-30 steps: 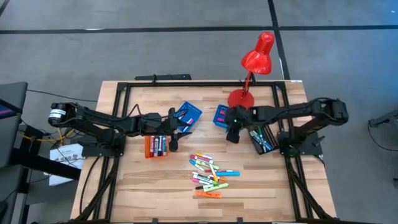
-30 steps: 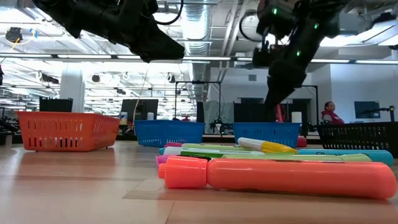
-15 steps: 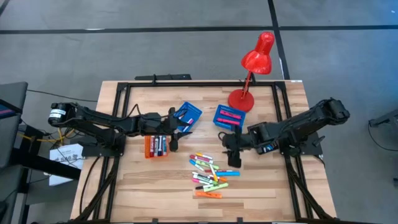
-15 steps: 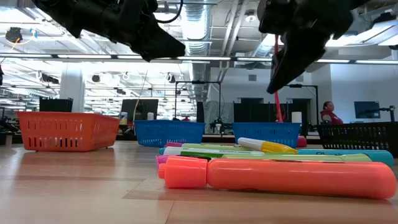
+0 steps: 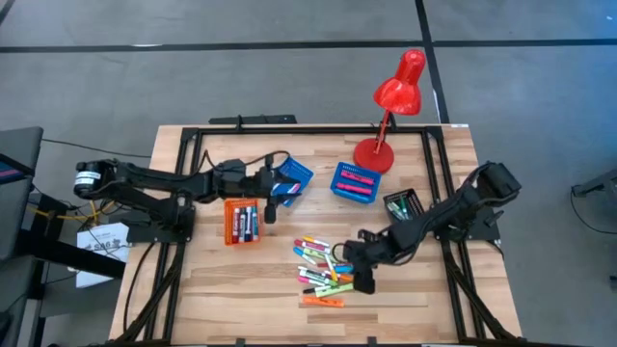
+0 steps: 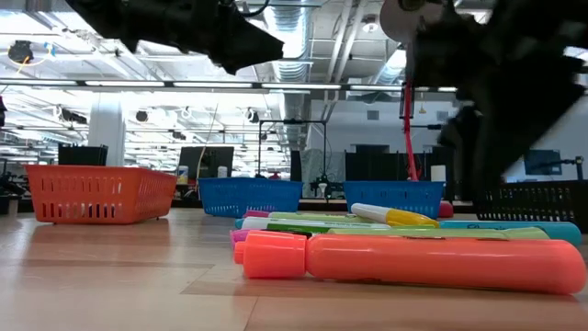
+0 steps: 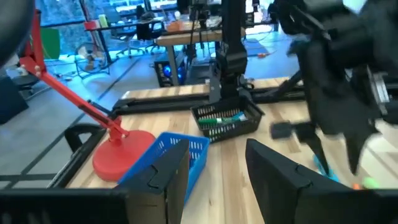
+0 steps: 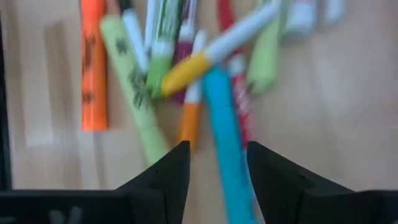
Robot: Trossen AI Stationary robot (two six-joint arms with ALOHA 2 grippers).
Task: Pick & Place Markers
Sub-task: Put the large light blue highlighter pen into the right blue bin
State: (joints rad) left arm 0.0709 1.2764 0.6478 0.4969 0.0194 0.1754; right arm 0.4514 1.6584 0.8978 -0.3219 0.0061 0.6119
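The markers (image 5: 324,270) lie in a loose pile of bright colours on the near middle of the table. In the low view an orange marker (image 6: 413,262) lies in front. My right gripper (image 5: 363,278) is open at the pile's right edge. In its wrist view the right gripper (image 8: 217,168) has its fingers either side of a blue marker (image 8: 225,140), above it. My left gripper (image 5: 273,200) is open and holds nothing. It hangs between the orange tray (image 5: 228,224) and a blue tray (image 5: 297,175).
The orange tray holds a few markers. A second blue tray (image 5: 339,186) holds pink ones, and a black tray (image 5: 412,209) holds green ones. A red desk lamp (image 5: 390,96) stands at the far edge. Bare wood lies left of and nearer than the pile.
My right gripper has swung from the far blue tray toward the near edge and come down over the marker pile. My left gripper has shifted slightly toward the far edge, uncovering more of the orange tray. No marker has moved.
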